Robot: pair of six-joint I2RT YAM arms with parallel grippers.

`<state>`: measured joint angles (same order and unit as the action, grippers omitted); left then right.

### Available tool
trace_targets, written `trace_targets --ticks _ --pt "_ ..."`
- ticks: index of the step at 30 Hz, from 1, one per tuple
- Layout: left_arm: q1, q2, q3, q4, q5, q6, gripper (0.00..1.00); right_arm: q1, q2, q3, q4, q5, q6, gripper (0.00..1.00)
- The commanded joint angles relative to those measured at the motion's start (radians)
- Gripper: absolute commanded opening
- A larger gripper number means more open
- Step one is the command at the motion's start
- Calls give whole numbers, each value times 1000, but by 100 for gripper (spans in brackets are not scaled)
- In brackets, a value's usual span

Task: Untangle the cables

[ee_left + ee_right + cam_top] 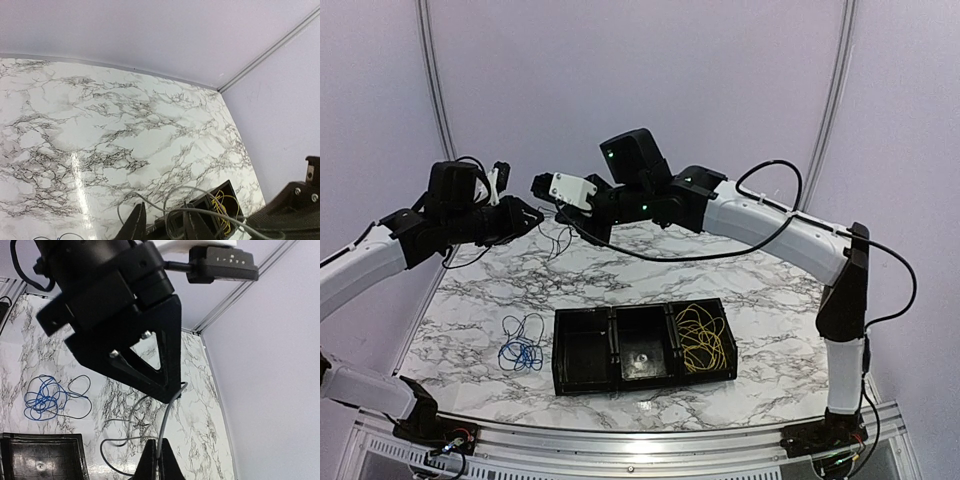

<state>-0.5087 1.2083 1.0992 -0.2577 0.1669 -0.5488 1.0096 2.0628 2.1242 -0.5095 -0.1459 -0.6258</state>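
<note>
A thin grey cable (560,235) hangs in the air between my two grippers above the far left of the marble table. My right gripper (540,186) is shut on one strand of it (164,415), its fingertips (157,460) pinched together. The cable runs up to the tip of a left gripper finger (165,385) and hooks over it. In the left wrist view my left gripper (166,227) shows a gap between its fingers, with the grey cable (217,214) looped across them. A blue cable (522,345) lies coiled on the table. A yellow cable (703,338) lies in the tray's right compartment.
A black three-compartment tray (640,382) stands at the near middle of the table; its left and middle compartments show no cables. The blue coil (45,402) lies left of the tray (40,457). Purple walls close the table's far and side edges.
</note>
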Motion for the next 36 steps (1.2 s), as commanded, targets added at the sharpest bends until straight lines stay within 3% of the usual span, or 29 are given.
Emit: trace_targets --ticks 1,7,14,19,28,36 --pt "-11 51 -18 229 -68 -97 28 1 -82 -11 33 23 67 0" --pt "-29 135 -55 339 -113 -132 27 0 -130 -14 19 -30 102 0" --pt "-26 162 -176 353 -291 -113 23 -23 -226 4 -11 -182 183 0" --pt "-22 149 -285 355 -305 -173 19 -77 -313 -40 -18 -249 234 0" --pt "-22 29 -409 290 -359 -174 19 -193 -441 -273 -20 -235 231 0" --pt "-21 -99 -438 169 -379 -146 25 -221 -559 -540 -34 -254 203 0"
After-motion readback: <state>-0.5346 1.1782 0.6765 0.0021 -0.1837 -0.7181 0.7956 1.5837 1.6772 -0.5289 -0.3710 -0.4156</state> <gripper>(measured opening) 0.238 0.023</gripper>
